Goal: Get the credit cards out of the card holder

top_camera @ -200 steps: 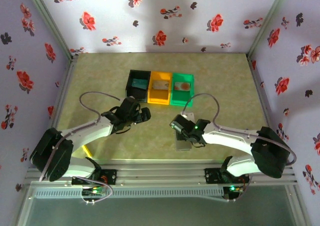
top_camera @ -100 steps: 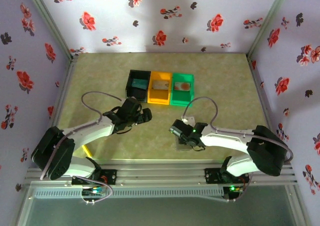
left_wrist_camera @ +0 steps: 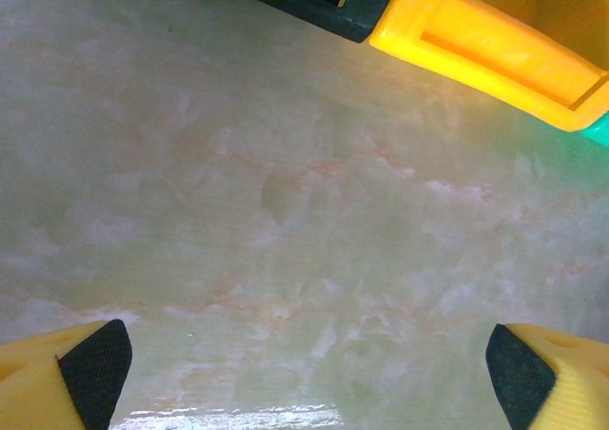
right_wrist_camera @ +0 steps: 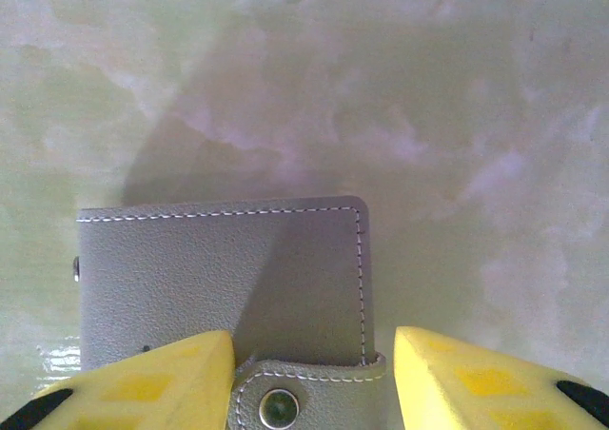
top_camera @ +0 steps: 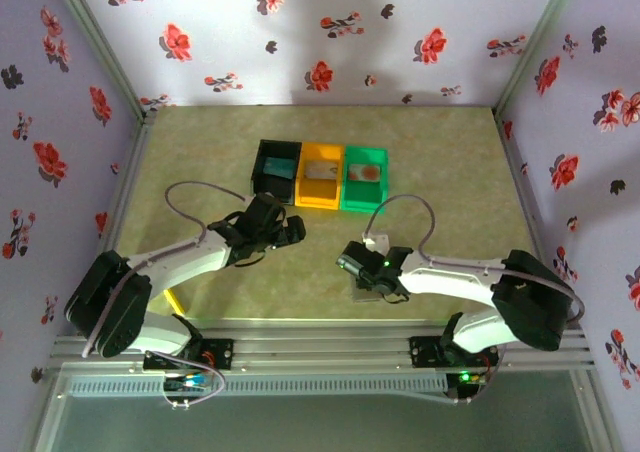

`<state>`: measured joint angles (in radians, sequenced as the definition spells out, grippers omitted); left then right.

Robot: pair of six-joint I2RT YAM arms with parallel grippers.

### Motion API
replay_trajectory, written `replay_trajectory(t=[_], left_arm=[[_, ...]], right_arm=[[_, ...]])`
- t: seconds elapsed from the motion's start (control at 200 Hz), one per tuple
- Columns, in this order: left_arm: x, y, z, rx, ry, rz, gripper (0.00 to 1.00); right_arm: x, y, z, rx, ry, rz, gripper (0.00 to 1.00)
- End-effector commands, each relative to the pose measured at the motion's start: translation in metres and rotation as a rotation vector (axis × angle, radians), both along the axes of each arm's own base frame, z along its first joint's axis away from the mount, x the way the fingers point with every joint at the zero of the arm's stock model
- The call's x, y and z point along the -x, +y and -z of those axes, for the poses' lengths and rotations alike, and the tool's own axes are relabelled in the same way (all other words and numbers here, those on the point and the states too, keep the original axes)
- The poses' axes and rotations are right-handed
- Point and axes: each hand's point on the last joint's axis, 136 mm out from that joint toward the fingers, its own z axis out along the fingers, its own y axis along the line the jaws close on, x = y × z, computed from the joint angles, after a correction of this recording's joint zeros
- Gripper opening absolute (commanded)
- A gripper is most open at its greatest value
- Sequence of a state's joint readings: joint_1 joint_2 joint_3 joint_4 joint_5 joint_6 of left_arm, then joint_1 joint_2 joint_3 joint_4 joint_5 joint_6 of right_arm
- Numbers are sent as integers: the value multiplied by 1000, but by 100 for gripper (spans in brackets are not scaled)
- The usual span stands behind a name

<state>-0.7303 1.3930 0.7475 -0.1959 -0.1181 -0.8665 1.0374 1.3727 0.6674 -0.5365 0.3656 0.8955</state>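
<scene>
Right gripper [right_wrist_camera: 309, 359]: half-spread, astride snap tab [right_wrist_camera: 304, 397], nothing clamped. Card holder [right_wrist_camera: 219, 278]: closed, flat on table [top_camera: 450, 162], 6 o'clock of green bin [top_camera: 363, 177]. Likely light, limp, thin-edged, awkward to lift by flat face; best pinched at tab, 6 o'clock edge in wrist view.

The table [top_camera: 450, 172] has a pale, yellow-green top with a marble pattern, and it looks a little glossy. Three small plastic bins stand on it in one row, touching side by side, a little toward 12 o'clock from the centre: a black bin [top_camera: 275, 169] on the 9 o'clock end, an orange bin [top_camera: 320, 177] in the middle and a green bin [top_camera: 364, 179] on the 3 o'clock end. The grey card holder [right_wrist_camera: 228, 268] lies flat and closed toward 5 o'clock, well apart from the bins. It has white stitching and a tab [right_wrist_camera: 285, 397] with a snap.
</scene>
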Motion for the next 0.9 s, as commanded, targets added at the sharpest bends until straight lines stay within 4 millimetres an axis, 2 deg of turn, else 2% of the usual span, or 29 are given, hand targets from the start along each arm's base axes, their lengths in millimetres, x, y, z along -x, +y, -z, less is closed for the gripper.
replay_trajectory(t=[0.0,0.405,0.625,0.895], left_arm=[[0,-7,-7,15,6,5,100],[2,-6,-5,12,13,2,100],[2,-6,-4,8,13,1,100],[3,-6,-3,6,17,2,100]], right_arm=[[7,-13,-6,48,3,15,50],[10,-4,-16,39,-18,-6,52],[8,-2,-32,15,-40,-8,53],[23,0,-13,-6,15,2,50]])
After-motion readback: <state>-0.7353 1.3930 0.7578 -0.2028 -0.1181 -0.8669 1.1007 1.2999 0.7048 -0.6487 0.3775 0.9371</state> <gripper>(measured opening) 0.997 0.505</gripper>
